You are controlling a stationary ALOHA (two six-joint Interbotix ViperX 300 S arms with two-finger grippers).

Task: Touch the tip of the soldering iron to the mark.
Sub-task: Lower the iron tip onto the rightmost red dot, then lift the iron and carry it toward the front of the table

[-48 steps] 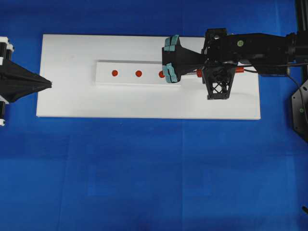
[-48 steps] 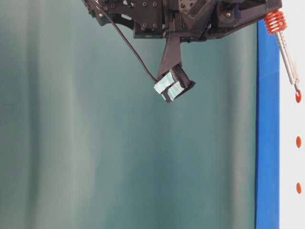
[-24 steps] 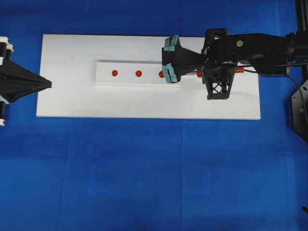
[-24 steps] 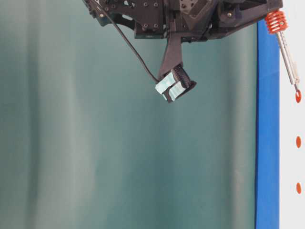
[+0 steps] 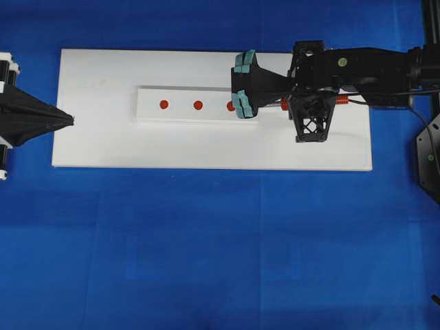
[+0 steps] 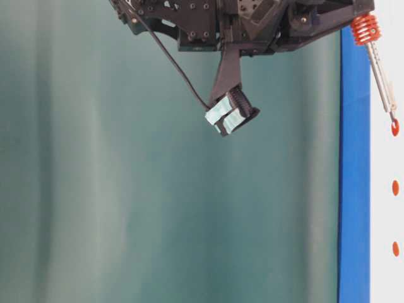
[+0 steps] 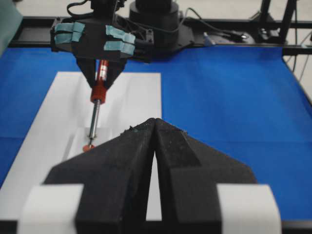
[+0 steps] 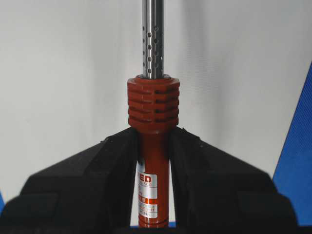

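My right gripper (image 8: 153, 135) is shut on the red-orange handle of the soldering iron (image 8: 153, 109), just behind its ribbed collar. The silver shaft (image 6: 380, 66) slants down to the raised white strip (image 5: 185, 94). The tip (image 7: 90, 139) meets the red mark (image 6: 395, 129) nearest the right arm. In the overhead view a teal-taped part of the arm half covers that mark (image 5: 230, 106). My left gripper (image 5: 71, 120) is shut and empty at the left end of the white board (image 5: 103, 144), pointing at the iron.
Two more red marks (image 5: 198, 105) (image 5: 163, 104) sit further left on the strip. The board lies on a blue cloth (image 5: 206, 240). The iron's black cord (image 6: 173, 63) hangs under the right arm. A black rail (image 7: 219, 46) runs across behind the cloth.
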